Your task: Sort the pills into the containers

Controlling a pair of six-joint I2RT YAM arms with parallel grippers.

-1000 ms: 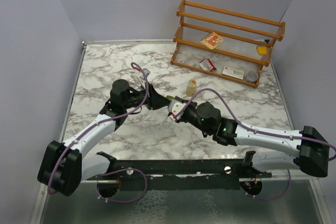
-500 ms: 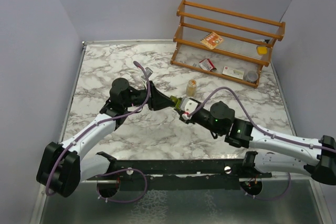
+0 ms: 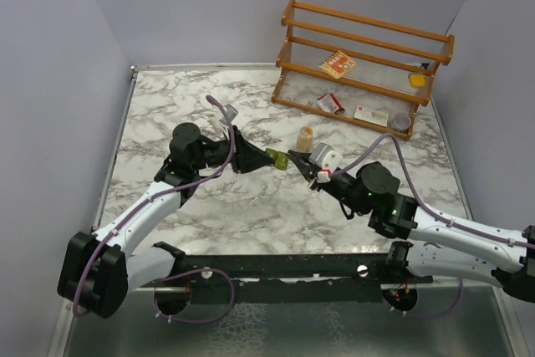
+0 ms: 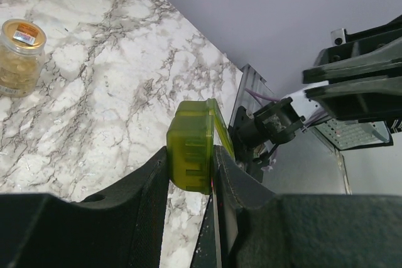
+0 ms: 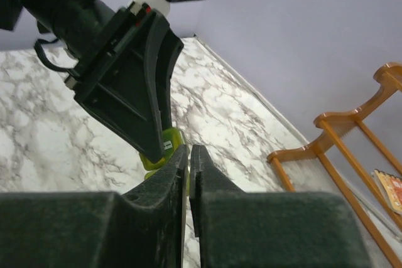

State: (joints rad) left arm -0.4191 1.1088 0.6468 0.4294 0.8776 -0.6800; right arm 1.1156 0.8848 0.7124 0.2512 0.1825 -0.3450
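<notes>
While I watch from the overhead camera, the left pincer (image 3: pixel 266 156) is clamped on the olive-green pill box (image 3: pixel 274 157) above the middle of the marble bench (image 3: pixel 167 106). The right pincer (image 3: pixel 294 159) points at it from the opposite side, its tip just beside the box. A small clear bottle (image 3: pixel 306 139) stands upright on the bench just behind the two tips. At the far right sits a wooden rack (image 3: pixel 364 64). It holds an orange booklet (image 3: pixel 338 65) and a yellow block (image 3: pixel 416 79) higher up, and a red-and-white carton and a white-and-green one lower down. I can see print on the booklet and cartons, but it is too small for me to read.

On the left wrist camera, I see the box squeezed edge-on between the two black fingers, its lid side toward the right finger. The bottle is at the far left of this view, filled with pale yellow pills (image 4: pixel 14 70). Its lid carries an orange-red sticker with fine lines that I cannot make out. The right arm's fingers show at the right edge, pressed together.

On the right wrist camera, my own two fingers are clenched, with only a hairline between them. Their tips reach the green box where it sticks out below the left arm's black fingers. A tiny white sticker with dark marks sits on the box, and I cannot read it. The rack and a corner of the booklet show at the right.
</notes>
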